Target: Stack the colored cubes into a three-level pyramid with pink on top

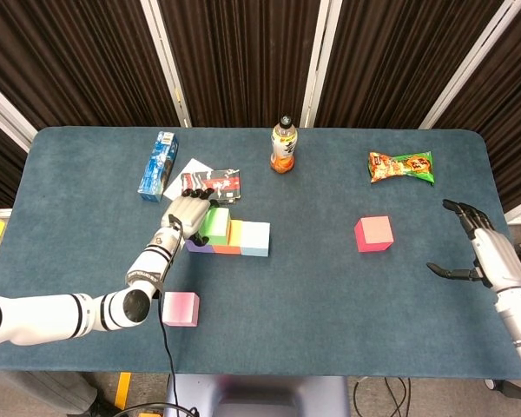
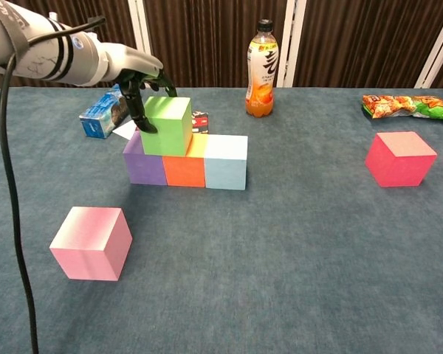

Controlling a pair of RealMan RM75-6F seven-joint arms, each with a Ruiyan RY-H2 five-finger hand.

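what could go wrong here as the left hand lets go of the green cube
The left hand holds the green cube on the bottom row, straddling the purple cube and orange cube. Its thumb lies against the cube's front face, its other fingers behind the cube, so pulling away could drag it askew or off, and could nudge the row apart.

Twin white robot arms with rounded, glossy shells, joined at dark bands and a black ball-shaped joint on the left arm (image 1: pixel 69 314) (grey scuff-like marks show on its casing in the chest view). A thin black cable runs along it. The left hand (image 1: pixel 187 208) has a pale grey back and black fingers (image 2: pixel 139 110); the right hand (image 1: pixel 479 248) matches, silver-grey with black fingers.
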